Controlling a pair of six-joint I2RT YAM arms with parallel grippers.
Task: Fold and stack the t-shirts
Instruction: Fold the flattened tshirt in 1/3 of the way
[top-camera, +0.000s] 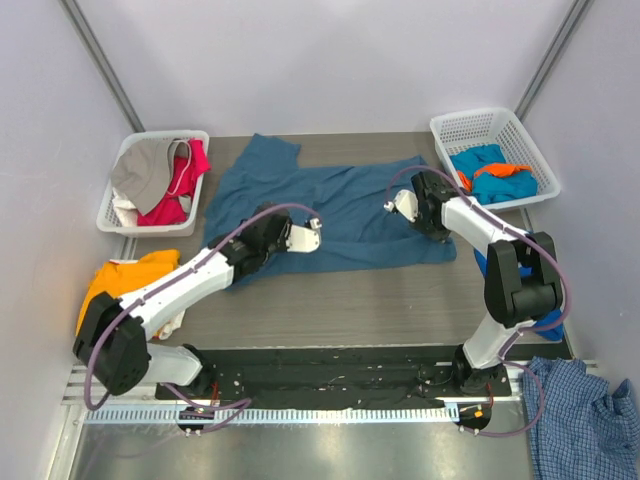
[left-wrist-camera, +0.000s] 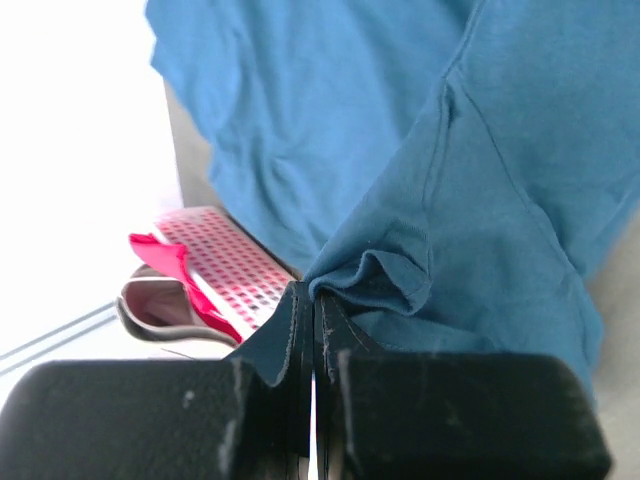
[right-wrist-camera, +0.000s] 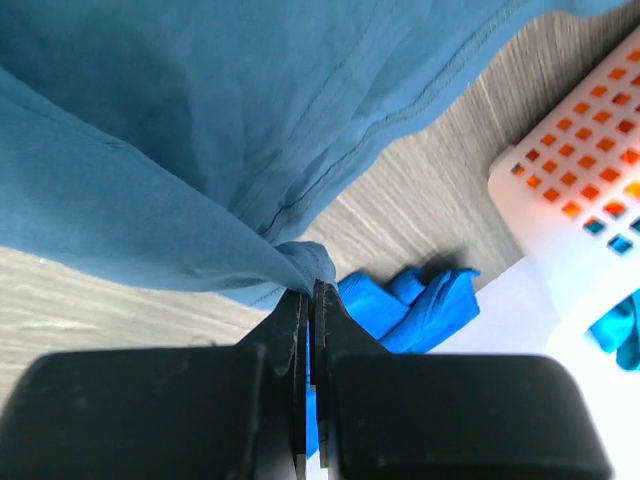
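Top external view: a large teal-blue t-shirt (top-camera: 340, 200) lies spread and wrinkled on the counter (top-camera: 330, 310), spanning the gap between both arms. The left fingers (top-camera: 310, 237) and right fingers (top-camera: 400, 204) are each pressed together, pinching its edge. It looks light and limp and likely to sag, so the hems grip best. One white basket (top-camera: 118, 218) sits beyond the left fingers, and a second basket (top-camera: 530, 140) beyond the right.

Soft matt teal cloth t-shirt (top-camera: 340, 210), white mesh plastic basket (top-camera: 475, 122), matt wood-grain table (top-camera: 350, 300)
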